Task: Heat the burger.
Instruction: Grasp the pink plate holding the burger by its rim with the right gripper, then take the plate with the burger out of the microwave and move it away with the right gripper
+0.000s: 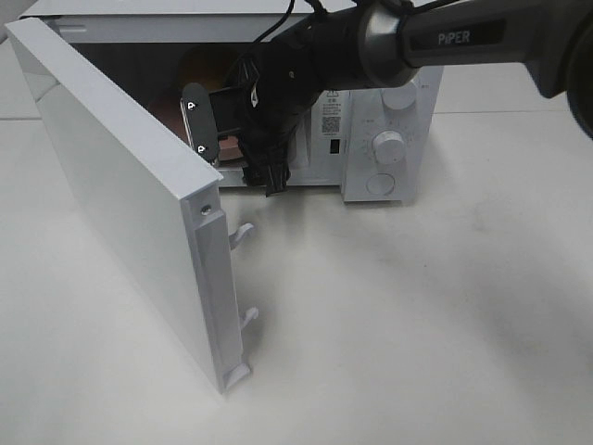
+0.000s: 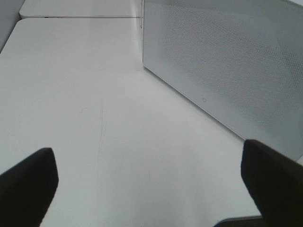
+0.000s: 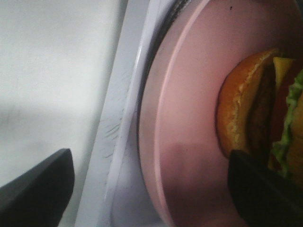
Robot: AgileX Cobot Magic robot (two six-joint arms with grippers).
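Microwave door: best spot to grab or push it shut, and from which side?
Judging from the high view, take the door at its free edge, farthest from the hinge, coming from its outer white face. It stands swung wide open, and the right gripper sits at the cavity.

One microwave, white, its one door swung open; two round knobs on its front panel, with one round button at six o'clock of them; one burger; one pink plate; two grippers, left and right; one white table.
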